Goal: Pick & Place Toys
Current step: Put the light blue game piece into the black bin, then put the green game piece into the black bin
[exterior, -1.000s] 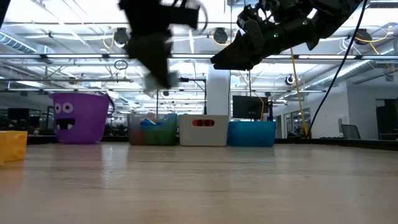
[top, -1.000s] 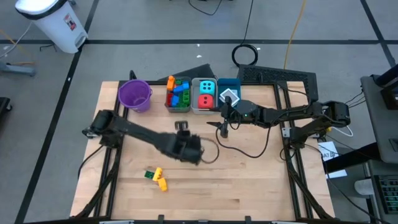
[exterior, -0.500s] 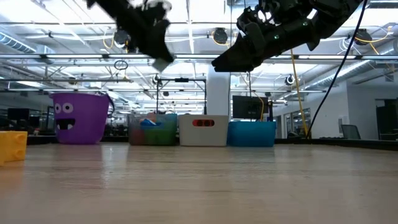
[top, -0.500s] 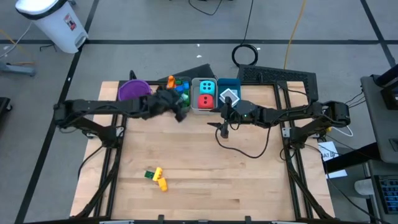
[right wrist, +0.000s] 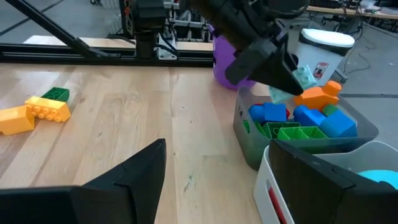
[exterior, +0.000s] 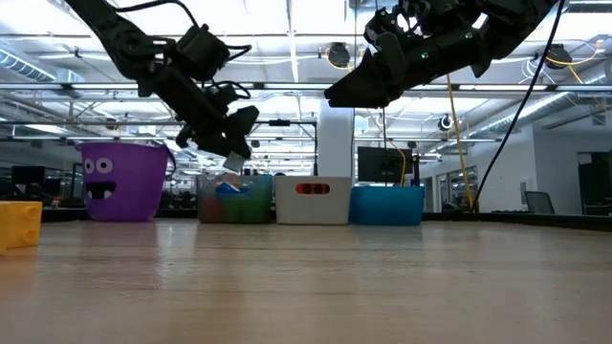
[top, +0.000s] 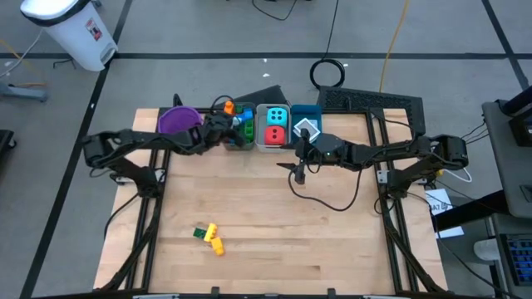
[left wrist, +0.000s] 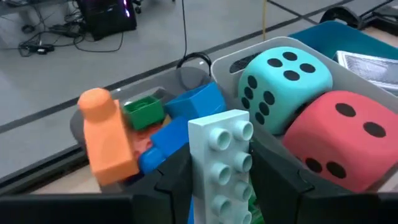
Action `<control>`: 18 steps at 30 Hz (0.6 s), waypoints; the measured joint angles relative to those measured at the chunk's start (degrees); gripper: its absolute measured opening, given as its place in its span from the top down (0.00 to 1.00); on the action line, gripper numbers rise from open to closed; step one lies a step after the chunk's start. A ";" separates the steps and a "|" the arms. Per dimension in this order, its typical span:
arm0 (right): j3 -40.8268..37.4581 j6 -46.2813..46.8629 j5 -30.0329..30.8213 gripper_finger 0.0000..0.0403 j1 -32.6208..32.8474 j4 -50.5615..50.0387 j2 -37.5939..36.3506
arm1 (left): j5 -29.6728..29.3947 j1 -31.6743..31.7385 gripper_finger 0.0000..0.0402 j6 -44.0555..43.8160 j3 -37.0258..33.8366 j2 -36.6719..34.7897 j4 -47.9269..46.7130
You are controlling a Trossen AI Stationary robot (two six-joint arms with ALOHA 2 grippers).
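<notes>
My left gripper [left wrist: 219, 186] is shut on a pale mint brick [left wrist: 222, 158] just above the grey bin [top: 238, 137] of blue, green and orange bricks at the table's far edge. It also shows in the high view [top: 226, 131] and the low view [exterior: 229, 153]. My right gripper [right wrist: 217, 186] is open and empty, in the air before the white bin [top: 273, 143], which holds a cyan die [left wrist: 283, 81] and a red die [left wrist: 339, 137]. A yellow and green brick cluster [top: 209, 237] lies on the table's near left part. My left gripper pinches the mint brick's two long sides [left wrist: 200, 177] between its two fingers. The brick's studded face shows, and its free end [left wrist: 219, 127] sticks out past the fingertips. The fingers slant down from the table's left. The brick hangs clear over the grey bin.
A purple bucket [top: 177, 123] stands left of the grey bin, under my left arm. A blue bin [top: 309, 112] with white flat pieces stands right of the white bin. A black cable [top: 328, 203] loops on the table under my right arm.
My left gripper has swung with the mint brick from the table's middle toward the far edge, then come down over the grey bin. The brick stays in its fingers. My right arm has kept still.
</notes>
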 joint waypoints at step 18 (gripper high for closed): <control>0.00 0.01 0.02 0.36 -0.01 -0.46 0.00 | -1.92 -0.28 0.24 1.49 0.09 -0.10 -0.28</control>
